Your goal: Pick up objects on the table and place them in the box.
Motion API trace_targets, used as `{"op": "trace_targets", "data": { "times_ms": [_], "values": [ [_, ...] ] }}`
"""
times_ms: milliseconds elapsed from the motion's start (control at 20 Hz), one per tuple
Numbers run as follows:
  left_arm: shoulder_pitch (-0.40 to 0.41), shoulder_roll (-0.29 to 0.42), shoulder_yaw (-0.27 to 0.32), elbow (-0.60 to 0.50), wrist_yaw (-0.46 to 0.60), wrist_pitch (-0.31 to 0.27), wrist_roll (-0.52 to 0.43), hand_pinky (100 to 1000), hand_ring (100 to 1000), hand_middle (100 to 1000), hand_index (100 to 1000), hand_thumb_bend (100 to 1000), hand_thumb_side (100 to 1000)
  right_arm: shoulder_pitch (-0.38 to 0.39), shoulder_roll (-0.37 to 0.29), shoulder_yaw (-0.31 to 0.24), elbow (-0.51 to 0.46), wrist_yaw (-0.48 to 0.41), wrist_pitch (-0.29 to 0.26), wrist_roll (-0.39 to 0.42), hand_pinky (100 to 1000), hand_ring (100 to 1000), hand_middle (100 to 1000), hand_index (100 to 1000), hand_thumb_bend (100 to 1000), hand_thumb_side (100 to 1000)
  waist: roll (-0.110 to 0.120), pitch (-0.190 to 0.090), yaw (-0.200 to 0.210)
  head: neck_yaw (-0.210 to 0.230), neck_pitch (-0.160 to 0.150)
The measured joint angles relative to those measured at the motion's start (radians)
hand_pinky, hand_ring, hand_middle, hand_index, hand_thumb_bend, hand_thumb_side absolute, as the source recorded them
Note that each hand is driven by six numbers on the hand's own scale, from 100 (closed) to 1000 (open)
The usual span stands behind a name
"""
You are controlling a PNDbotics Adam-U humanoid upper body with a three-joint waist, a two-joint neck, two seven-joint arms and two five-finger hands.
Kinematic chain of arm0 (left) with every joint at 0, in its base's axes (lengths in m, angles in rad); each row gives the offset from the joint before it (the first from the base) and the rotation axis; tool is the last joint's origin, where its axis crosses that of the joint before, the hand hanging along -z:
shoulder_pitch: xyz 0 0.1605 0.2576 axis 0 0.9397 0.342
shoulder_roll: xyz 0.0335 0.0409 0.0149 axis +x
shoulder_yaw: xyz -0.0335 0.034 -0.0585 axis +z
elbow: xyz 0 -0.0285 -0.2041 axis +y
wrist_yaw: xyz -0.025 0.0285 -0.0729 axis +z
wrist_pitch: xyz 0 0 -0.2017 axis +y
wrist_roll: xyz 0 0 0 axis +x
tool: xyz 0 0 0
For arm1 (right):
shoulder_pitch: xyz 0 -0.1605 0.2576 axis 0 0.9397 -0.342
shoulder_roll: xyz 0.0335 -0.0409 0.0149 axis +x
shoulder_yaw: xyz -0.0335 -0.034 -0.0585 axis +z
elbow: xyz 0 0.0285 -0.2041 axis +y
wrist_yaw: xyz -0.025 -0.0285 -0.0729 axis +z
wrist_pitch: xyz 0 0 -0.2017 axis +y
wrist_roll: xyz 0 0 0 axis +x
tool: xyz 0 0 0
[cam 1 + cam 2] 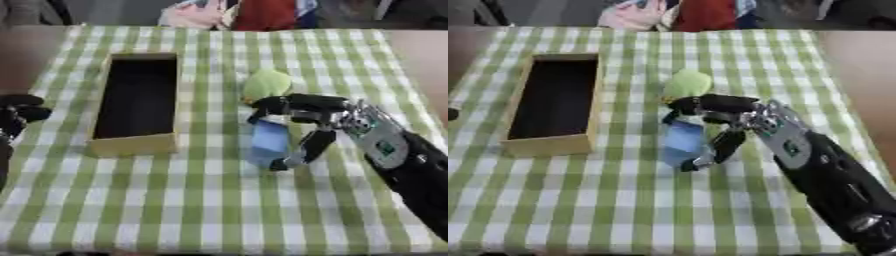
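Got my right hand (302,117) curled around the blue thing (269,141), green object (266,84) just past my fingers, box (136,145) off left.

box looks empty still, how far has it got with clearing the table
Nothing looks done: the box shows only a dark inside. In hand: the right hand is curled round the blue object, which seems to be still at the cloth. Left to do: carry it to the box, then fetch the light green object lying just behind the hand. The left hand sits idle at the left edge.
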Motion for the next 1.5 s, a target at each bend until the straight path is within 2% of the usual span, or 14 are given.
{"op": "trace_targets", "data": {
  "times_ms": [50,100,200,550,750,900,1250,1500],
  "values": [
    [0.0,0.0,-0.001,0.0,0.0,0.0,0.0,770,662,639,696,100,912,0.001,0.0,0.0,0.004,0.01,0.0,-0.012,833,1000,655,849,501,521,0.0,0.0,0.0,0.0,0.0],
    [0.0,0.0,-0.001,0.0,0.0,0.0,0.0,770,662,639,696,100,913,0.002,0.0,0.0,0.006,0.019,0.0,-0.023,797,981,613,828,459,476,0.001,0.0,0.0,0.0,0.0],
    [0.0,0.0,-0.001,0.0,0.0,0.0,0.0,770,662,639,696,100,913,0.002,0.003,0.0,0.01,0.031,0.001,-0.046,751,953,587,816,410,431,0.001,0.0,0.0,0.0,0.0],
    [0.0,0.0,-0.001,0.0,0.0,0.0,0.0,770,663,640,696,100,913,0.002,0.008,-0.001,0.017,0.051,0.014,-0.099,624,810,471,756,214,100,0.001,0.0,0.0,-0.002,0.0],
    [0.0,0.0,-0.001,0.0,0.0,0.0,0.0,770,663,640,696,100,912,-0.001,0.007,-0.001,0.017,0.051,0.024,-0.122,602,747,446,740,175,100,0.001,0.0,0.0,-0.004,0.0],
    [0.0,0.0,-0.001,0.0,0.0,0.0,-0.001,770,662,640,696,100,911,-0.009,0.005,-0.001,0.007,0.035,0.028,-0.132,603,737,444,738,178,100,0.0,0.0,0.0,-0.005,0.0],
    [0.0,0.0,-0.002,0.0,0.001,0.001,-0.002,769,662,640,696,100,909,-0.072,-0.057,0.0,-0.094,-0.066,0.033,-0.137,609,720,447,740,235,100,-0.011,-0.012,0.012,-0.01,0.0],
    [-0.002,0.008,-0.01,0.0,0.011,0.003,-0.006,768,662,640,696,100,899,-0.132,-0.103,-0.002,-0.142,-0.132,0.046,-0.14,614,710,453,746,284,100,-0.021,-0.016,0.045,-0.023,-0.005]
  ]
}}
